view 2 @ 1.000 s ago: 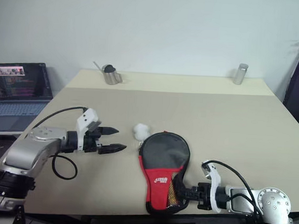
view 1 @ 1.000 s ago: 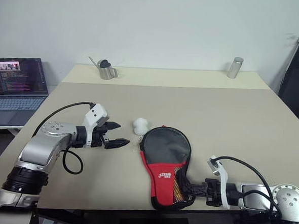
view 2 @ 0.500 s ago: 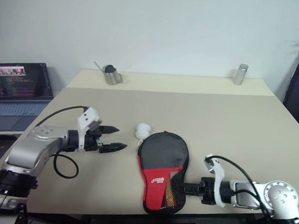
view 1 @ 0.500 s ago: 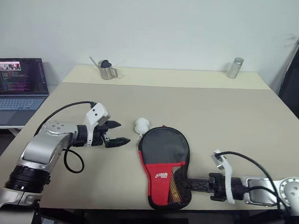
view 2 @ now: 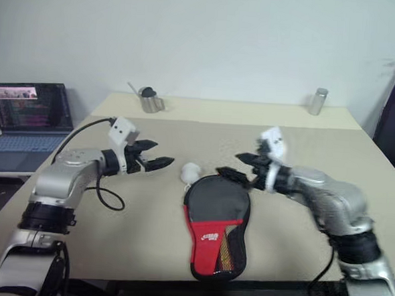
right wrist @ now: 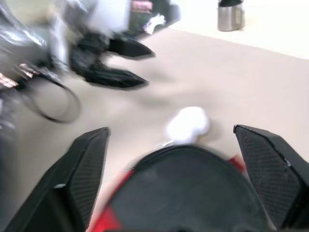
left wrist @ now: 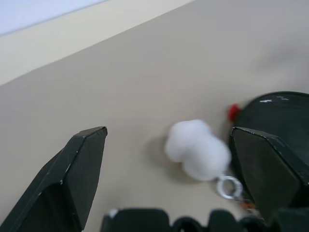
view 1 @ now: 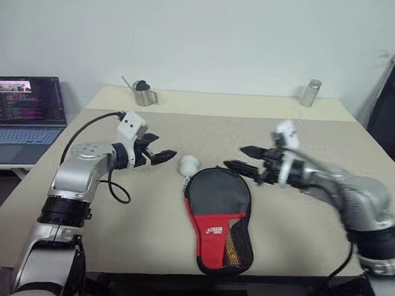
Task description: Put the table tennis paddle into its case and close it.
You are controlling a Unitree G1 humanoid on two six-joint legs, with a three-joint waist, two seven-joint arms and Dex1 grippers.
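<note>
Looking mostly done: paddle handle [view 1: 230,242] poking inside the case [view 1: 218,216] at 6 o'clock, zipper probably left. Both grippers, left [view 1: 162,155] and right [view 1: 245,159], spread apart, empty.

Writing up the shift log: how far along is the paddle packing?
Done, apparently: the paddle's handle shows at the case's narrow end. In hand: nothing; the left tool and right tool are open, near the round end. Left: confirming the zipper is shut, which the pictures don't settle.

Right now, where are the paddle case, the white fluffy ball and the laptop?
Paddle case [view 1: 216,197]: left eye view, black upper panel.
White fluffy ball [left wrist: 197,150]: left wrist view, its middle.
Laptop [view 1: 27,101]: left eye view, screen.
</note>
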